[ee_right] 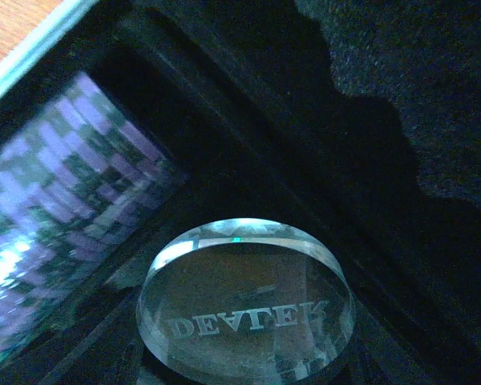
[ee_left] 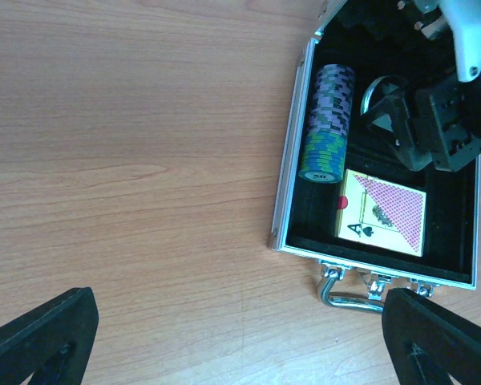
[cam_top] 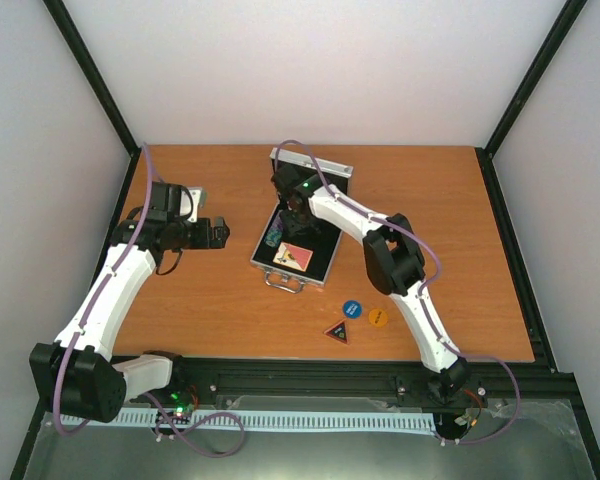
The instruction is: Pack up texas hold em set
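As the case (ee_left: 292,152) lies open at the middle of the counter (cam_top: 200,310), chips (ee_left: 327,120) and deck (ee_left: 382,212) seated, we judge the right gripper (ee_left: 385,112) reaches inside to seat the dealer button (ee_right: 244,305); whether its jaws hold it we cannot tell; left gripper (ee_left: 240,337) jaws wide, empty, clear

Silver aluminium case (ee_left: 293,152) open on tabletop (cam_top: 210,300), lid raised at far side, handle (ee_left: 346,295) at near side. In black lining: purple, green and blue chip stack (ee_left: 327,120) lying along left wall; red-backed card deck (ee_left: 382,212) flat near front; clear DEALER button (ee_right: 244,301) beyond deck. Blue round button (cam_top: 352,309), orange round button (cam_top: 377,318) and triangular button (cam_top: 339,332) loose on tabletop, near case front.
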